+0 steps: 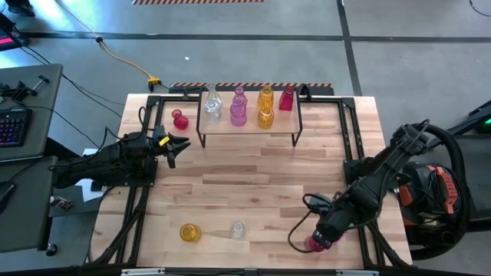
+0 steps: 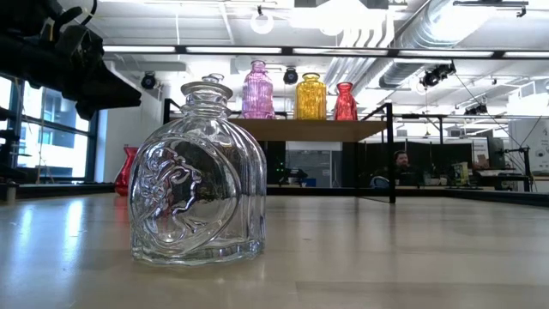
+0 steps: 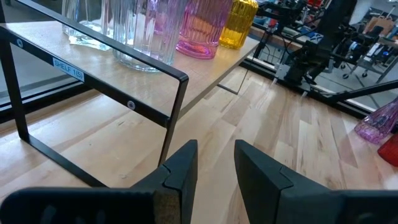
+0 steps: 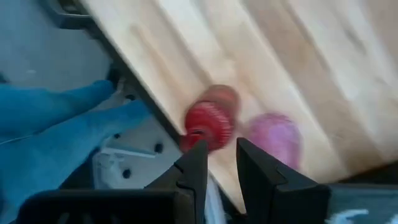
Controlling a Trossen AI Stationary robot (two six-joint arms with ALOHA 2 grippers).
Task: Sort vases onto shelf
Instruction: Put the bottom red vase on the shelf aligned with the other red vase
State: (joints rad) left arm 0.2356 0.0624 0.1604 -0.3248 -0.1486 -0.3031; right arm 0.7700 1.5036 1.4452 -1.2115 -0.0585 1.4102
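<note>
The shelf [image 1: 249, 132] stands at the far middle of the table and carries clear [image 1: 212, 107], purple [image 1: 238, 112], amber [image 1: 265, 115] and red [image 1: 287, 100] vases upright. One red vase [image 1: 179, 119] stands on the table left of the shelf. An amber vase [image 1: 189, 232] and a clear vase [image 2: 196, 180] stand near the front edge. At the near right corner a red vase [image 4: 208, 124] and a pink vase [image 4: 273, 140] stand together. My right gripper [image 4: 221, 152] hangs above the red one, pointing steeply down, with an empty narrow gap. My left gripper [image 3: 216, 162] waits, slightly open, beside the shelf's left end.
The shelf's black wire legs [image 3: 171, 124] stand just in front of my left gripper. The red and pink vases stand close to the table's near right edge [image 4: 155, 106], with black frame rails beyond it. Bare tabletop [image 1: 253, 184] lies between the shelf and the front vases.
</note>
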